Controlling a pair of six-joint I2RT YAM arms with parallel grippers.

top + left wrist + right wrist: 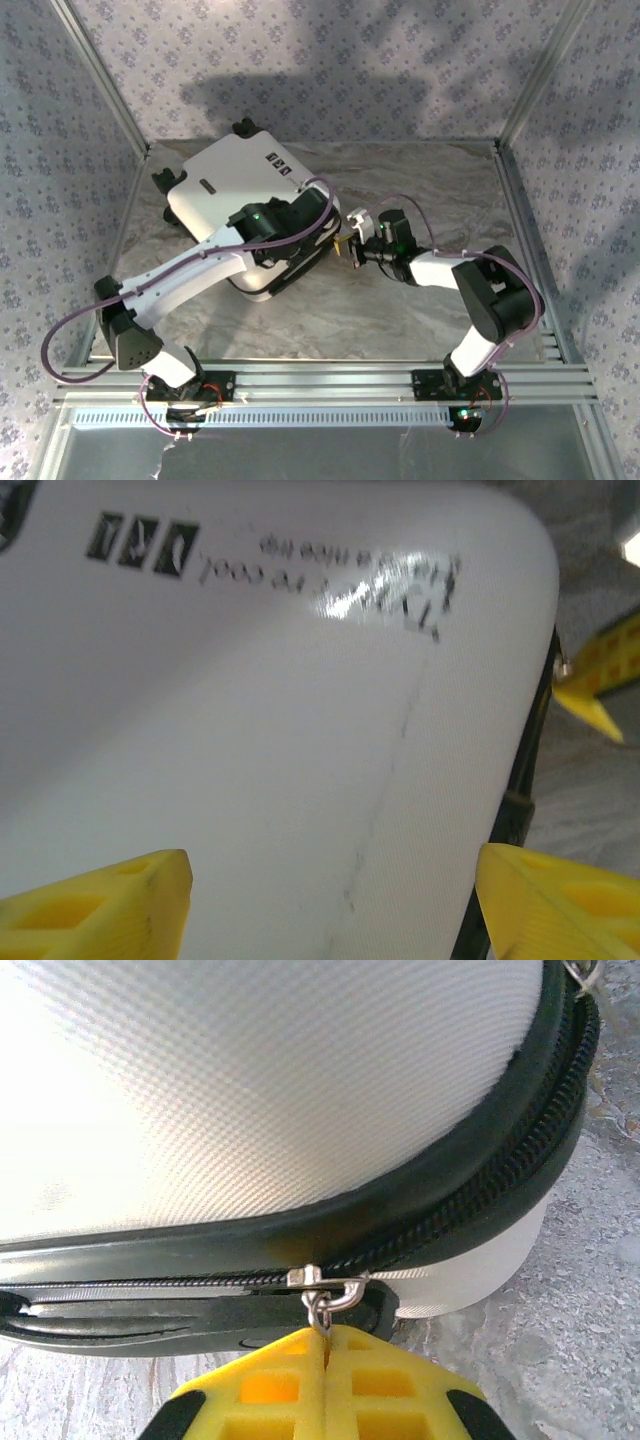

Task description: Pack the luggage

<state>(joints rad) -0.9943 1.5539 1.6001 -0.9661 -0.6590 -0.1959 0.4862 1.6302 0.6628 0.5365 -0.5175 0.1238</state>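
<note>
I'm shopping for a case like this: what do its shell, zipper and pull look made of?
The shell is probably hard plastic: white, with a fine woven-look texture and glossy glare. The zipper has black coil teeth on a black band, likely nylon or plastic. The pull is a shiny silver ring, apparently metal, pinched in the shut right gripper.

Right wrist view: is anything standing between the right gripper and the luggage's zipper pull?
Nothing visible does. The right gripper is shut directly on the metal zipper pull, which hangs from the black zipper band of the luggage.
</note>
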